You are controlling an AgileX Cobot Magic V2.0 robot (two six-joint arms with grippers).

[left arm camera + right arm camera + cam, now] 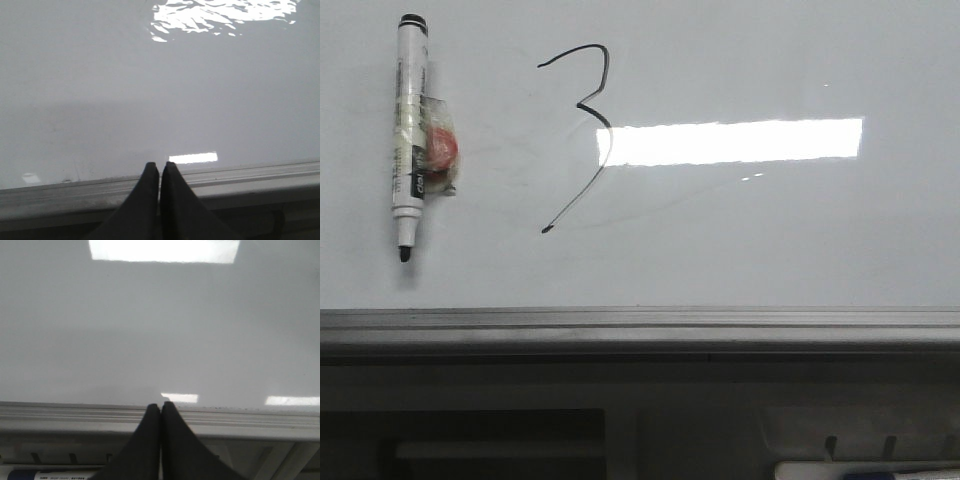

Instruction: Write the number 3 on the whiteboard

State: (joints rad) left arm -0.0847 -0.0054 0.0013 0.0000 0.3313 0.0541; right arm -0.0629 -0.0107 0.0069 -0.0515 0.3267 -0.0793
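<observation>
A black hand-drawn number 3 (588, 120) stands on the whiteboard (770, 240) in the front view, left of middle. A white marker (410, 130) with a black tip lies uncapped on the board to its left, with a red taped piece on its side. Neither gripper shows in the front view. My left gripper (159, 166) is shut and empty over the board's grey frame edge (250, 177). My right gripper (161, 406) is shut and empty over the frame edge (75, 412) too. The 3 and the marker are out of both wrist views.
A bright rectangular light reflection (730, 140) lies on the board right of the 3. Below the frame, another marker (50, 474) lies in a tray; it also shows in the front view (865, 470).
</observation>
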